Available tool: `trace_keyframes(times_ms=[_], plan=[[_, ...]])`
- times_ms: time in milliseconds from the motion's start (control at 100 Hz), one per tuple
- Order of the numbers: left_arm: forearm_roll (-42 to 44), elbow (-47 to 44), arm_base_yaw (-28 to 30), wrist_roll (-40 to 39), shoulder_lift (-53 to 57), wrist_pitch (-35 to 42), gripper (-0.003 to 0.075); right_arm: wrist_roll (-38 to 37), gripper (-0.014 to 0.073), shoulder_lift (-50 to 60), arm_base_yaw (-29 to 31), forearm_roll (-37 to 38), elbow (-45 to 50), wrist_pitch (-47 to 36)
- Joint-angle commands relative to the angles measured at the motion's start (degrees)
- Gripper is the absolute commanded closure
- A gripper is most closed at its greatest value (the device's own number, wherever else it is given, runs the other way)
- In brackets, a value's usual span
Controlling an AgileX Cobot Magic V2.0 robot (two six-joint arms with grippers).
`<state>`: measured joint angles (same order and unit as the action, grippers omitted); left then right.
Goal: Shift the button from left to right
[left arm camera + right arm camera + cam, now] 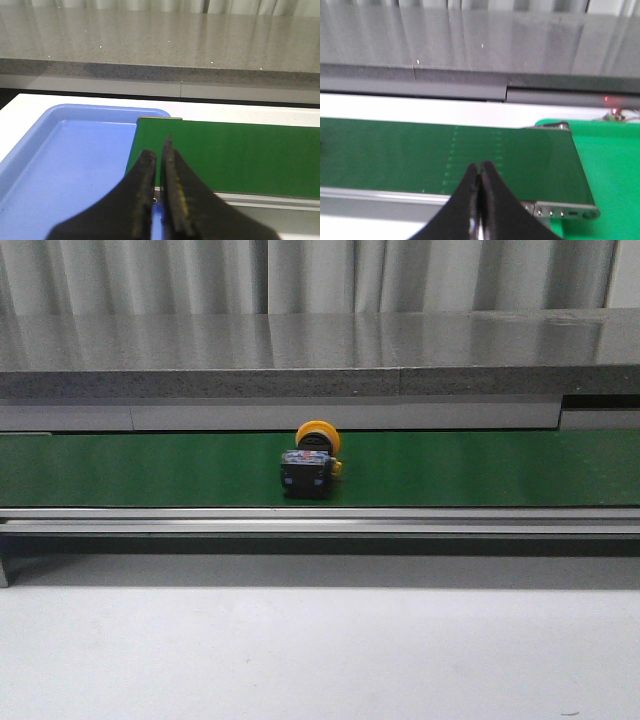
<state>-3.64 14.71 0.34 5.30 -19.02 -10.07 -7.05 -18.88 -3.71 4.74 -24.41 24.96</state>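
At the far left, seen from the left wrist camera, an empty blue tray (65, 165) sits on the white bench (15, 117), its near corner touching the left end of a green belt (235, 155). The left tool (159, 150) hovers over that spot with its two dark fingers almost pressed together, only a thin slit between them, and nothing pinched.

In the front view the belt (150, 468) runs across the whole width, with a grey stone counter (320, 350) behind it. Near the middle of the belt lies the button (311, 462): a black boxy body tipped on its side, its round yellow-orange cap pointing toward the back. Neither arm shows in this view, so nothing is touching it.

At the right, the right wrist camera shows the belt's right end meeting a bright green surface (610, 160). The right tool (479, 167) hangs above the near edge of the belt, fingers pressed together, empty.

Judging from this, the button has left the tray side and is about halfway across. Reaching the right end, and any pickup there, is not yet done.
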Motion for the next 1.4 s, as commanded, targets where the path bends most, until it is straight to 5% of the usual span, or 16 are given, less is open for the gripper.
trace_keyframes(times_ms=[0,180,640,740,1000,1390], plan=[[-0.38,1.52,-0.34,0.01,-0.91,4.86,0.0715,-0.03,0.0662,-7.66,-0.12,0.00,-7.88,4.31],[-0.38,1.52,-0.34,0.01,-0.91,4.86,0.0715,-0.03,0.0662,-21.21,-0.12,-0.50,-18.30,14.04],[-0.38,1.52,-0.34,0.01,-0.91,4.86,0.0715,-0.03,0.0648,-34.97,-0.12,-1.14,-24.41,15.30],[-0.38,1.52,-0.34,0.01,-0.91,4.86,0.0715,-0.03,0.0546,-35.02,-0.12,-1.14,-24.41,15.36],[-0.38,1.52,-0.34,0.01,-0.91,4.86,0.0715,-0.03,0.0058,-35.02,-0.12,-2.30,-24.41,15.37],[-0.38,1.52,-0.34,0.01,-0.91,4.86,0.0715,3.10,0.0047,-40.06,-1.23,-9.07,-26.14,13.55]])
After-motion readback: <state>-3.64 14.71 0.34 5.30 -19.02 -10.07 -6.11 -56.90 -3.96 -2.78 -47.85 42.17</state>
